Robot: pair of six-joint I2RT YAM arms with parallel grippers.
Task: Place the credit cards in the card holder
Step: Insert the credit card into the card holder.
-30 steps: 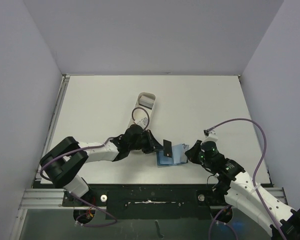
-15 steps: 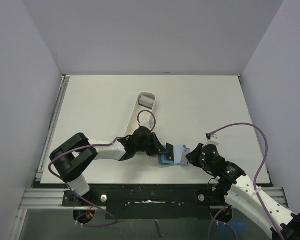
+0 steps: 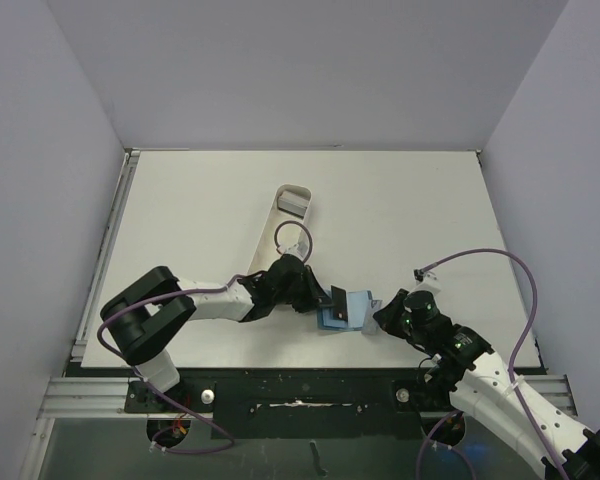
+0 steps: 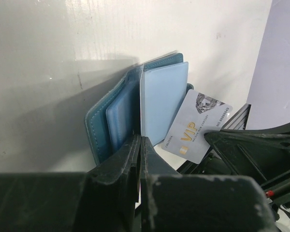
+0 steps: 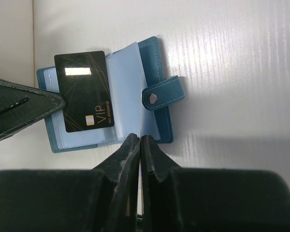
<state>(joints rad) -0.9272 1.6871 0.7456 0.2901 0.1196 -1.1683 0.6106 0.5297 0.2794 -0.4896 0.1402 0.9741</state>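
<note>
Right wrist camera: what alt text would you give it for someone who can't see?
A black card marked VIP, pinched by the left gripper, is held over an open teal card holder lying on a white table. The right gripper sits shut at the bottom edge.

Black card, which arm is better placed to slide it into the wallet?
Left. The left claw holds the black card over the open wallet; the right claw pinches a silver card.
</note>
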